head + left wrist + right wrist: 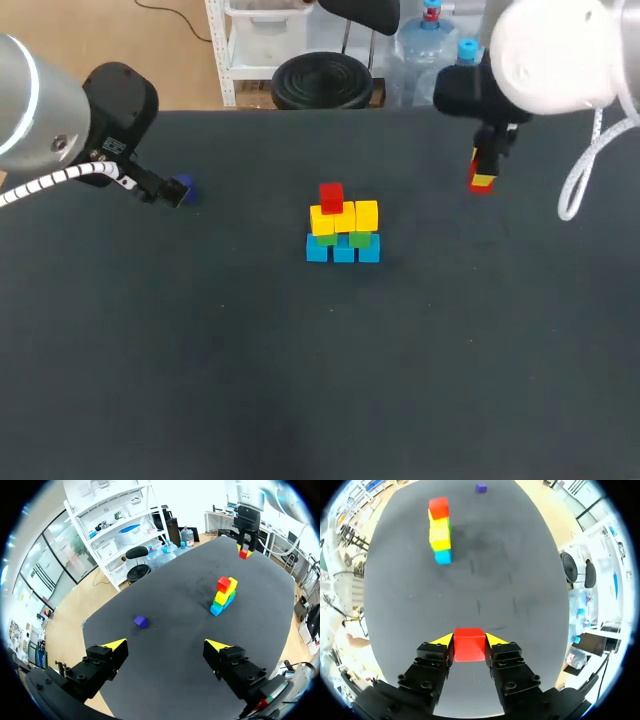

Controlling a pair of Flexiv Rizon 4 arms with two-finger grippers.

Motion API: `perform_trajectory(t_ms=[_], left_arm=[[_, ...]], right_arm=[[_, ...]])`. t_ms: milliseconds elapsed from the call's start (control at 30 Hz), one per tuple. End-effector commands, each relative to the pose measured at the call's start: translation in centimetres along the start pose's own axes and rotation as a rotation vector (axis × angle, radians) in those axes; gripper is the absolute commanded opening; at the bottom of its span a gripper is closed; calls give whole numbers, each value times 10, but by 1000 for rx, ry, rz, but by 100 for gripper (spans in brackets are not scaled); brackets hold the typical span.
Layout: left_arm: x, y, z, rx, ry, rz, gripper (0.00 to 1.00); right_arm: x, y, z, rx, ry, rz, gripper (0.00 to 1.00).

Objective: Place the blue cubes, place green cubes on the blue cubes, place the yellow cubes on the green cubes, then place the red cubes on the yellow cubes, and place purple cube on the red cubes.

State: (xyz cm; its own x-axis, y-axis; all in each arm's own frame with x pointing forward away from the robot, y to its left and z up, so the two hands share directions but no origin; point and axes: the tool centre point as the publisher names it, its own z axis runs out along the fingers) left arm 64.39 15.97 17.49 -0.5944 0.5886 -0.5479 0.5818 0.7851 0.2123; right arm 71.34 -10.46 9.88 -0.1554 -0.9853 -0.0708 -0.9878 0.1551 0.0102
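Right gripper: fingers pinching the held red cube on two opposite flat faces, yellow tips level with its upper edge. It's at the right side of the table, well apart from the stack. It's lifted clear of the surface.

Left gripper: fingers spread wide, nothing between them. Purple cube lies alone on the table ahead of it, not touching either finger.

Stack, mid-table: blue cubes as bottom row, green cubes on them, yellow cubes above, and a second red cube on top, towards the left end. The yellow beside it is bare, so I'd guess the held red goes there.

Handling, my read:
- Cubes look rigid, with flat faces and sharp edges. Probably light, and nothing suggests they're fragile.
- Faces look smooth, so possibly a bit slick. I'd keep the pinch centred on opposite faces, as it is now.
- For the purple cube, I'd square the fingers to two parallel sides, not across corners.
- The stack is loose blocks and the risk is a side nudge, so I'd come down vertically and release gently.

Print: no labels, brands or writing visible on any cube or the table.
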Motion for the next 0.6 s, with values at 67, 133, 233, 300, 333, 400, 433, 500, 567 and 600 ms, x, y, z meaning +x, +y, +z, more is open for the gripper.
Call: perform_trajectory(t_ms=[67, 133, 233, 300, 333, 400, 433, 500, 567, 600], left_arm=[[0, 1, 0, 5, -2, 1, 100], [0, 1, 0, 5, -2, 1, 100], [0, 1, 0, 5, -2, 1, 100], [0, 1, 0, 5, -2, 1, 100], [0, 1, 0, 5, -2, 1, 100], [0, 1, 0, 5, -2, 1, 100], [0, 1, 0, 5, -2, 1, 100], [0, 1, 0, 5, -2, 1, 100], [0, 1, 0, 5, -2, 1, 100], [0, 1, 0, 5, -2, 1, 100]], right_arm=[[-5, 26, -3, 57, -10, -5, 0], [-15, 27, -4, 69, -6, -8, 0], [-24, 26, -6, 90, 2, -28, 19], [-32, 28, -8, 87, 0, -56, 10], [-35, 28, -8, 92, 5, -65, 0], [-42, 29, -8, 92, 5, -84, 0], [-46, 30, -9, 91, 2, -96, 0], [-53, 31, -10, 95, -3, -105, 0], [-60, 33, -10, 91, -17, -124, 0], [-64, 34, -10, 85, -23, -132, 0]])
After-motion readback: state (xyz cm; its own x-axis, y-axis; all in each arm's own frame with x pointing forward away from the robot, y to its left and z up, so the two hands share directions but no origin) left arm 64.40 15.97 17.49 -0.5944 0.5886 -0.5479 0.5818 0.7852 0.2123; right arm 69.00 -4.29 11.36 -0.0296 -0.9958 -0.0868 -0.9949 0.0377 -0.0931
